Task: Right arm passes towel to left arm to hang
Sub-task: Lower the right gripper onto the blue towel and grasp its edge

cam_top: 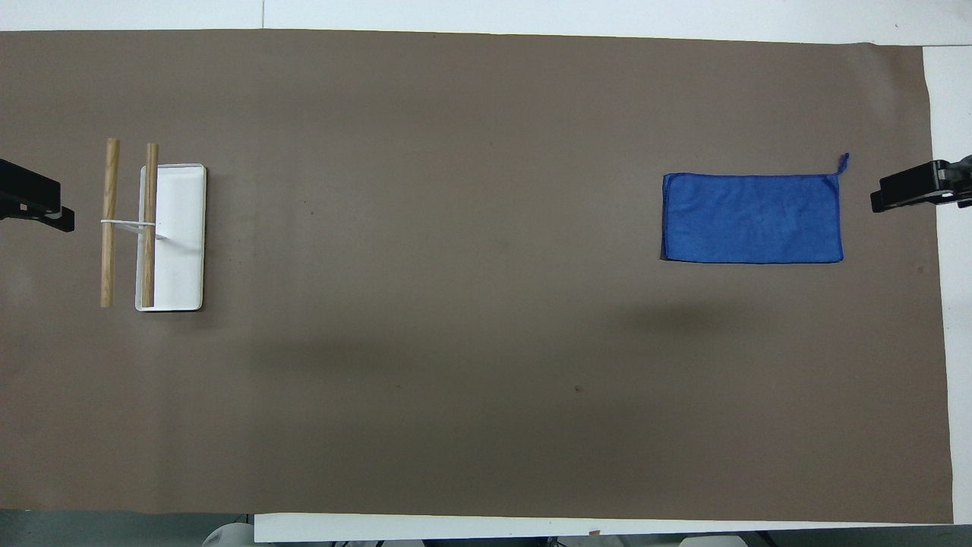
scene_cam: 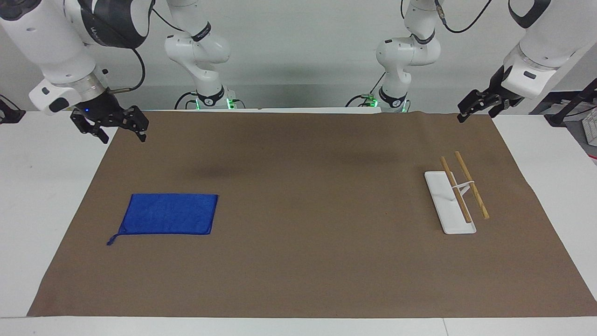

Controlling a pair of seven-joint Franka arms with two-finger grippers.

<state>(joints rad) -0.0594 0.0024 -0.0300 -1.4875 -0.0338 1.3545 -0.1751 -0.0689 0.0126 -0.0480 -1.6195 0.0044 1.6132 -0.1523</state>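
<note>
Flat on the brown mat lies the towel [scene_cam: 169, 214], well apart from the rack [scene_cam: 451, 200], while the right end effector [scene_cam: 112, 125] and left end effector [scene_cam: 480, 105] hang open and empty, so first comes, I think, the right arm's reach down to the towel.

From overhead I get only the tips of the left pincer [cam_top: 38, 207] and the right pincer [cam_top: 923, 194]; the frame edges cut off the rest. Facing, both big arms run out of the top of the picture. The bench [scene_cam: 42, 196] is cropped at both ends
</note>
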